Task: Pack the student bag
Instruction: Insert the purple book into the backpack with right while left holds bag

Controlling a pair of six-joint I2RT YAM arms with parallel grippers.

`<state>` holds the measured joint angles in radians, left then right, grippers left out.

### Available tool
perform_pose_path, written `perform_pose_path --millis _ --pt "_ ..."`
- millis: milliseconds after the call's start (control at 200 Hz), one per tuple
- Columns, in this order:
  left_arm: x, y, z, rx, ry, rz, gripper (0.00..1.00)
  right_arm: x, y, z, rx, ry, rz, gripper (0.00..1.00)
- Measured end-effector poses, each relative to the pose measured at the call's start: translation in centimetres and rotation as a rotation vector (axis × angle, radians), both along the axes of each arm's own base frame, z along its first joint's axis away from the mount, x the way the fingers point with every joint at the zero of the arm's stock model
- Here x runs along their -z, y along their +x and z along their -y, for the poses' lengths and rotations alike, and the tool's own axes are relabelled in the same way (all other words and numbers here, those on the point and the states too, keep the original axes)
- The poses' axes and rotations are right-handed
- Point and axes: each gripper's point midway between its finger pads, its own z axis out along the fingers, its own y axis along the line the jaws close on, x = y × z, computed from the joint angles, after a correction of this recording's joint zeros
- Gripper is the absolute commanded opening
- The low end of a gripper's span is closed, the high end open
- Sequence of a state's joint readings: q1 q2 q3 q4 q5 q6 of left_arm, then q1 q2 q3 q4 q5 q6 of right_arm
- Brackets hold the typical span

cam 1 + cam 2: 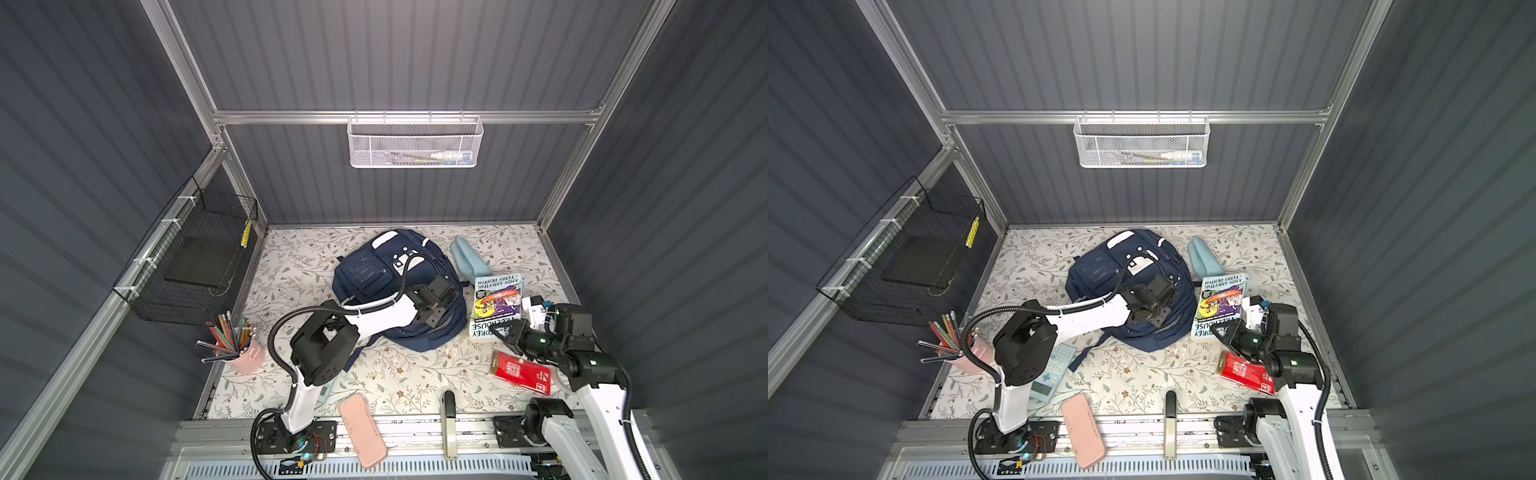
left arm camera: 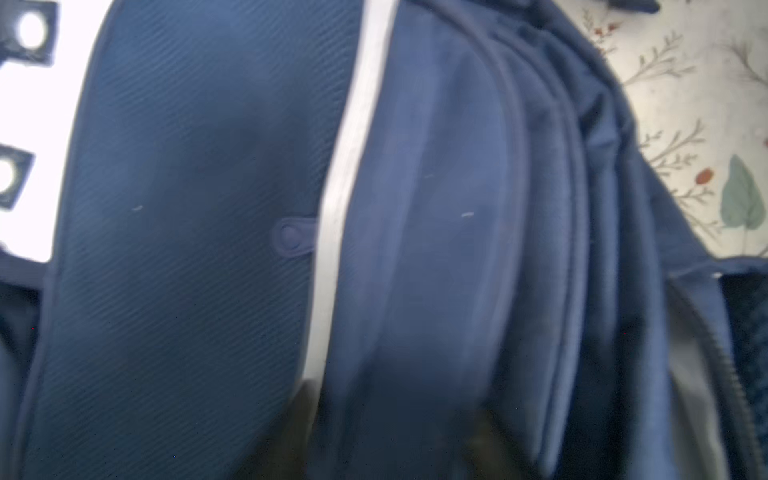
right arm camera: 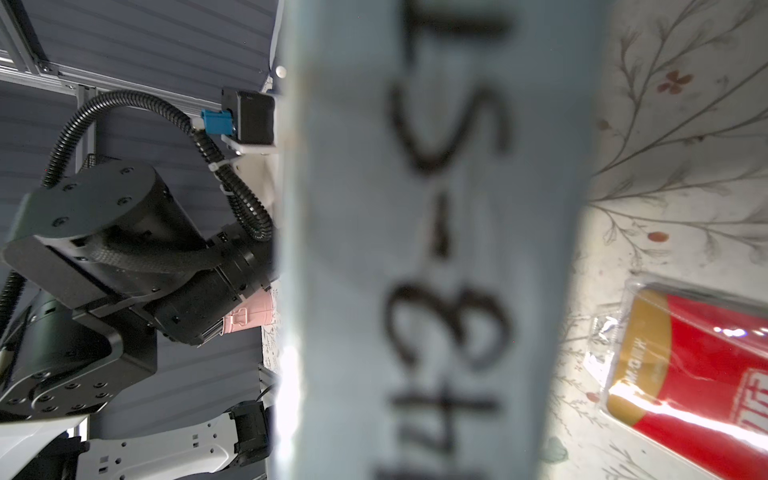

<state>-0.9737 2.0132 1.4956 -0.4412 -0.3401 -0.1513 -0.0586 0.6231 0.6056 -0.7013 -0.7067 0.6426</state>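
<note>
The navy student bag [image 1: 365,274] [image 1: 1100,270] lies flat on the floral table, pockets up. My left gripper [image 1: 432,318] [image 1: 1152,318] presses down on its right side. In the left wrist view its blurred fingertips [image 2: 301,419] stand on either side of a fold of the bag's navy fabric [image 2: 187,249], beside a white stripe [image 2: 345,166]. A colourful book [image 1: 496,299] [image 1: 1221,303] lies right of the bag. My right gripper [image 1: 509,334] [image 1: 1221,332] is shut on its near edge. The book's pale cover [image 3: 436,249] runs down the middle of the right wrist view and hides the fingers.
A light blue pouch [image 1: 469,257] lies behind the book and a red packet [image 1: 521,372] in front of it. A pink case [image 1: 361,430] and a beige stapler [image 1: 449,419] sit at the front edge. A calculator [image 1: 1054,370] and a pink pencil cup [image 1: 245,353] stand at left.
</note>
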Motion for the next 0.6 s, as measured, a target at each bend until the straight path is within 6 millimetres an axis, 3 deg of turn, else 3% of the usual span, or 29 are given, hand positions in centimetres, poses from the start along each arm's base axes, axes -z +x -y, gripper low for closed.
perform_pose_path --millis 185,335,455,600 --pt "-2.4 -0.3 -0.1 0.000 -0.016 0.008 0.00 1.7 -0.7 -1.0 -0.036 0.062 -0.007 0.00" --pt "-8.8 0.7 -1.8 -0.040 -0.115 0.036 0.00 3.4 -1.5 -3.4 -0.125 0.102 -0.029 0.00" --pt "-13.9 2.4 -4.1 -0.092 -0.248 0.046 0.00 3.2 -1.9 -5.8 -0.216 0.110 0.009 0.00" --pt "-17.0 3.4 -5.7 -0.114 -0.340 0.048 0.00 3.6 -1.1 -7.6 -0.256 0.142 0.011 0.00"
